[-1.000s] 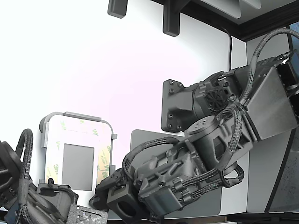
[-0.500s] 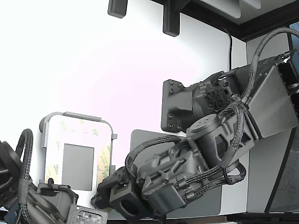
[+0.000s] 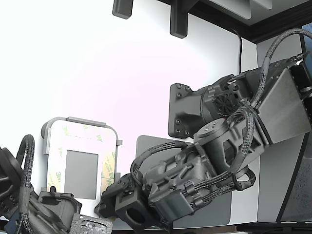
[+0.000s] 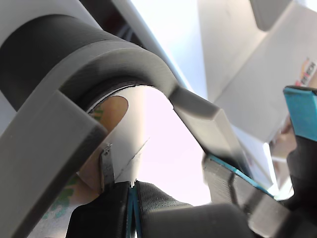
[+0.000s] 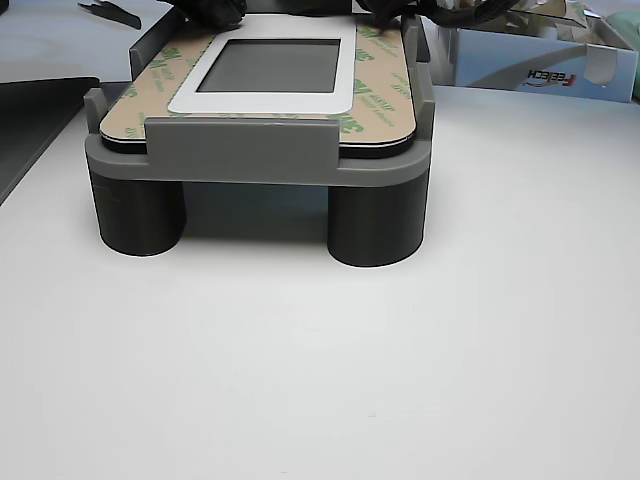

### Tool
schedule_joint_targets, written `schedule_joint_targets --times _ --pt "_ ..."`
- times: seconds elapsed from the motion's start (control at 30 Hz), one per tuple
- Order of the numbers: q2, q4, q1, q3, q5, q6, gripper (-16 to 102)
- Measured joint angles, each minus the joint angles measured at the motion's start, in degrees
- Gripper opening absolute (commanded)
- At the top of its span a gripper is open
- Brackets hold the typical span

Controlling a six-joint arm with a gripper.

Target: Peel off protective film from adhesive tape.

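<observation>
Arm [image 3: 214, 161] is shifting slightly between the earlier exterior frames and now. Wrist block and its camera housing [image 3: 134, 212] are sitting a little further toward the exterior view's right and a little higher than 1.0 s ago, edging away from the bottom edge of the dark mat [image 3: 146, 144]. Cable loops [image 3: 151, 158] over the wrist are flexing with it, and the upper link is tilting a touch. Since 0.5 s ago the motion is only very small. Gripper tips are hidden behind the arm in this view.
</observation>
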Motion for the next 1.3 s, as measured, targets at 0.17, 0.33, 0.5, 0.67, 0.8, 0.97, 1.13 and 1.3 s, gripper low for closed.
schedule_joint_targets --times 0.17,0.33,0.5,0.67,0.8,0.97,1.13,1.3 --pt "0.3 -1.1 -0.2 0.7 0.1 -0.6 -11" --pt "0.3 -1.5 -0.8 0.9 0.0 -1.1 -11" --pt "0.3 -1.7 -1.1 1.0 0.0 -1.4 -11" --pt "0.3 -2.5 -1.7 1.6 -0.6 -1.8 -11" --pt "0.3 -3.3 -2.4 2.1 -1.3 -2.3 -11" --pt "0.5 -3.4 -2.5 2.3 -1.4 -2.5 -11" --pt "0.8 -3.5 -2.8 2.7 -1.4 -2.6 -11" --pt "0.8 -4.0 -3.2 3.0 -1.8 -2.9 -11"
